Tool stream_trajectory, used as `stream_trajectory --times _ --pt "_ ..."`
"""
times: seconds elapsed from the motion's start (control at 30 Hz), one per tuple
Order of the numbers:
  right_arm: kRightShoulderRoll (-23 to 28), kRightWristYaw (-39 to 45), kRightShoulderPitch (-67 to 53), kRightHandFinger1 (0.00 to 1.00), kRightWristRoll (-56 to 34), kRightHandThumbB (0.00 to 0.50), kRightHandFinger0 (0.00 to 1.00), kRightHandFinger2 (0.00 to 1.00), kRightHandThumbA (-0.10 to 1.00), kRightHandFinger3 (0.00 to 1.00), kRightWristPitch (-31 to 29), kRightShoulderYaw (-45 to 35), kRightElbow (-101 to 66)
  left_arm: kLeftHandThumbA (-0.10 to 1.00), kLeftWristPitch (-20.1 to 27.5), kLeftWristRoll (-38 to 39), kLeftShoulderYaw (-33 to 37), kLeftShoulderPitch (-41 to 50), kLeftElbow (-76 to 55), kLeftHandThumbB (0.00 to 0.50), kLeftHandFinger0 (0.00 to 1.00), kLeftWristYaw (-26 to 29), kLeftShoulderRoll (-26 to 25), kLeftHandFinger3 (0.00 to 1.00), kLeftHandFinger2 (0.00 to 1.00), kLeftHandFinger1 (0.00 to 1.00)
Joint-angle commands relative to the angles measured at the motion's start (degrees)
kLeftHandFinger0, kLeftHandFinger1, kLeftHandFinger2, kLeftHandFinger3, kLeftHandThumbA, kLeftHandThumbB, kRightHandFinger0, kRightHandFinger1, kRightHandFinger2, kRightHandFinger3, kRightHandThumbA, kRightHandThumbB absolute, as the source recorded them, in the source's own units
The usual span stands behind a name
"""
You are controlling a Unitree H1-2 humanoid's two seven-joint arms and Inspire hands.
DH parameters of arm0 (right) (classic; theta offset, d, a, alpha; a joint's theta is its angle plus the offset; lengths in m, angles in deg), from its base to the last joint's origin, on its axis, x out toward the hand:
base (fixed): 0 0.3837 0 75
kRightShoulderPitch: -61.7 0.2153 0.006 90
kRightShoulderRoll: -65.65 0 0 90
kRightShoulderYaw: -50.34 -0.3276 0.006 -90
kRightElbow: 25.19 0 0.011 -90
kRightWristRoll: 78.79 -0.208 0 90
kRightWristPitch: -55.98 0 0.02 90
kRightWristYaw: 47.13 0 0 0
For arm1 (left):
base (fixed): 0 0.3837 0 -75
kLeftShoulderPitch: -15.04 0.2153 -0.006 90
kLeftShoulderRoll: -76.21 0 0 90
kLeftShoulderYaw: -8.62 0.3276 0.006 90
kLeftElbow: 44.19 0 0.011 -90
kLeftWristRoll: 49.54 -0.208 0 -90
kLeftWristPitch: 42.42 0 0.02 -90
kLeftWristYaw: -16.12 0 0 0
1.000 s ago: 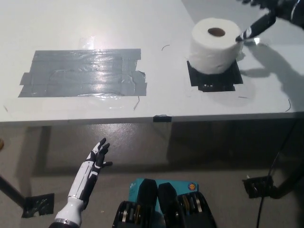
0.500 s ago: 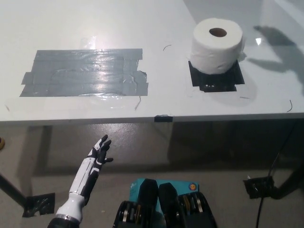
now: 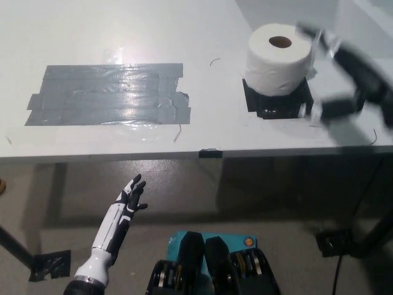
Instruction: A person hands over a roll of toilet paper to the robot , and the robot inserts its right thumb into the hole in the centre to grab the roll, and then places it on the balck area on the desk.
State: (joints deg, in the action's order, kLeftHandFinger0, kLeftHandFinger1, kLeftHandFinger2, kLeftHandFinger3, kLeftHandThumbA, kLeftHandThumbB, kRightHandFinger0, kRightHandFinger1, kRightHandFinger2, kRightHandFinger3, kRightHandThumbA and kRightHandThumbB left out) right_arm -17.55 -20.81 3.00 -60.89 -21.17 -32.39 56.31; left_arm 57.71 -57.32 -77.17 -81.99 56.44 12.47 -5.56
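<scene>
The left hand hangs below the desk with fingers spread, idle. The roll stands upright on the black patch, apparently placed. The right hand, blurred beside it, looks open and empty.

The right hand is smeared by motion blur just right of the toilet paper roll, but its fingers can be seen to be apart, and its arm is cut off by the right edge. The roll hides only the back part of the black area. The desk runs past the far, left and right edges.
</scene>
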Motion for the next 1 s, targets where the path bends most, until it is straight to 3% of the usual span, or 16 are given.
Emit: stream_trajectory --times 0.0,0.1,0.23,0.4,0.6,0.7,0.73,0.8,0.97 --pt "-10.6 -10.2 -20.4 1.00 -10.1 0.328 1.00 1.00 1.00 1.00 -5.4 -4.9 -20.3 1.00 2.1 -0.8 0.6 0.8 -1.1 0.078 0.89 0.2 -0.2 1.00 1.00 1.00" --pt "-12.8 -10.6 -24.5 1.00 -9.7 0.317 1.00 1.00 1.00 1.00 -8.6 -4.6 -16.1 1.00 2.0 -0.8 0.8 2.0 -1.6 0.097 0.89 0.1 -0.2 1.00 1.00 1.00" --pt "-15.0 -11.5 -28.6 1.00 -8.5 0.286 1.00 1.00 0.98 1.00 -12.5 -5.5 -10.4 1.00 2.3 -0.6 1.3 3.2 -1.7 0.059 0.93 0.1 0.2 1.00 1.00 1.00" --pt "-16.3 -12.0 -31.2 1.00 -9.2 0.289 1.00 1.00 0.95 1.00 -16.1 -5.9 -5.3 1.00 3.0 -0.8 1.7 4.8 -2.2 0.058 0.98 0.3 0.0 1.00 1.00 1.00" --pt "-16.5 -13.0 -33.4 1.00 -8.9 0.238 1.00 1.00 0.91 1.00 -20.4 -5.3 1.1 1.00 5.5 -2.3 2.5 6.2 -0.9 0.127 1.00 0.9 -0.1 1.00 1.00 1.00" --pt "-16.3 -13.8 -33.8 1.00 -8.2 0.257 1.00 1.00 0.92 1.00 -21.3 -5.2 4.2 1.00 6.2 -3.8 2.9 6.8 -0.5 0.152 1.00 1.7 0.2 1.00 1.00 1.00" --pt "-16.0 -13.7 -33.8 1.00 -8.3 0.298 1.00 1.00 0.95 1.00 -22.1 -5.0 6.0 1.00 6.6 -4.0 2.9 7.2 -0.5 0.158 1.00 2.0 0.4 1.00 1.00 1.00" --pt "-15.7 -13.9 -33.7 1.00 -8.2 0.313 1.00 1.00 0.96 1.00 -22.6 -4.9 7.6 1.00 7.1 -4.8 3.0 7.4 -0.6 0.161 1.00 2.5 0.5 1.00 1.00 1.00" --pt "-15.0 -14.0 -34.0 1.00 -8.3 0.308 1.00 1.00 0.93 1.00 -23.3 -4.9 9.0 1.00 7.3 -5.2 3.0 7.5 -0.4 0.183 1.00 2.9 0.9 1.00 1.00 1.00"
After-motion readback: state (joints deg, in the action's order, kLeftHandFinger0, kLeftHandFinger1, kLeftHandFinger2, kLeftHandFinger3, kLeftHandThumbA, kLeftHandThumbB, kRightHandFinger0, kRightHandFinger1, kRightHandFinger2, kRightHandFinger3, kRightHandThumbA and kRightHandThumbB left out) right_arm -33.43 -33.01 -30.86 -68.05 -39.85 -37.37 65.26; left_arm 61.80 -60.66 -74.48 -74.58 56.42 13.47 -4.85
